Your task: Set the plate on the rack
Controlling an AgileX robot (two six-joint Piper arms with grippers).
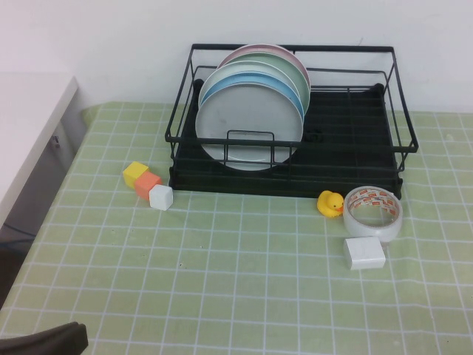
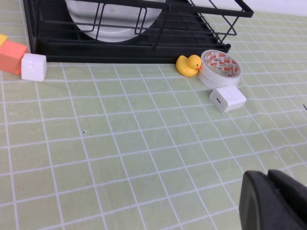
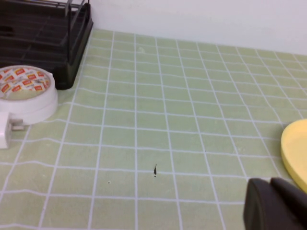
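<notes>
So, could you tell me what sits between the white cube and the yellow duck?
High view: only bare checked cloth lies between white cube and duck, along the rack front.

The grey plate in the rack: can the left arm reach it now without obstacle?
Probably yes. The plate stands frontmost in the rack; only the low front rail crosses it, and the table ahead of the shut left gripper lies open. The right gripper, also shut, is off to the side.

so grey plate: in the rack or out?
In. The grey plate stands on edge in the rack, frontmost of the stacked plates. Left gripper and right gripper are shut, away from it.
</notes>
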